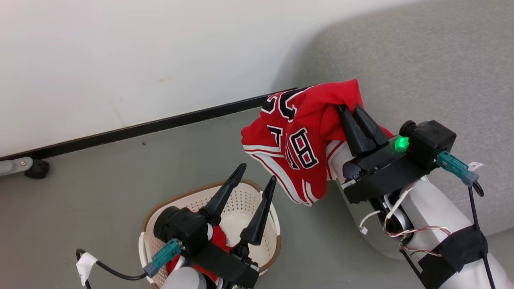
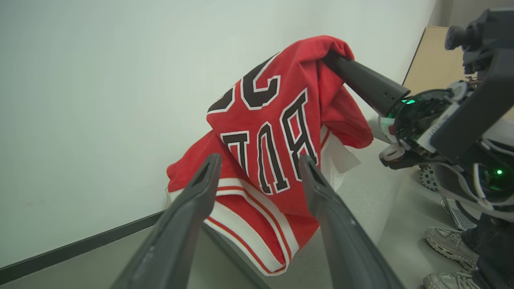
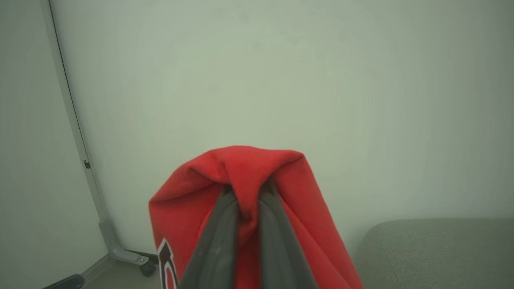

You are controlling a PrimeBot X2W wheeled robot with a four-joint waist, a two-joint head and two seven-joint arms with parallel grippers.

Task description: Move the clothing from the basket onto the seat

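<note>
While my right gripper (image 1: 348, 109) pinches the red jersey (image 1: 297, 140) aloft just short of the grey sofa (image 1: 421, 72), not yet set down, my left gripper (image 1: 258, 172) hangs spread wide over the laundry basket (image 1: 180, 196), where another red garment (image 1: 219, 237) lies.

Plain white wall (image 1: 120, 48), black baseboard (image 1: 160, 125) along its foot, grey floor (image 1: 100, 180), grey metal leg (image 1: 12, 165) ending in a black caster (image 1: 37, 169) beside the baseboard, tan board (image 2: 431, 60) near the wall, a person's pale sneakers (image 2: 447, 245) on the floor
</note>
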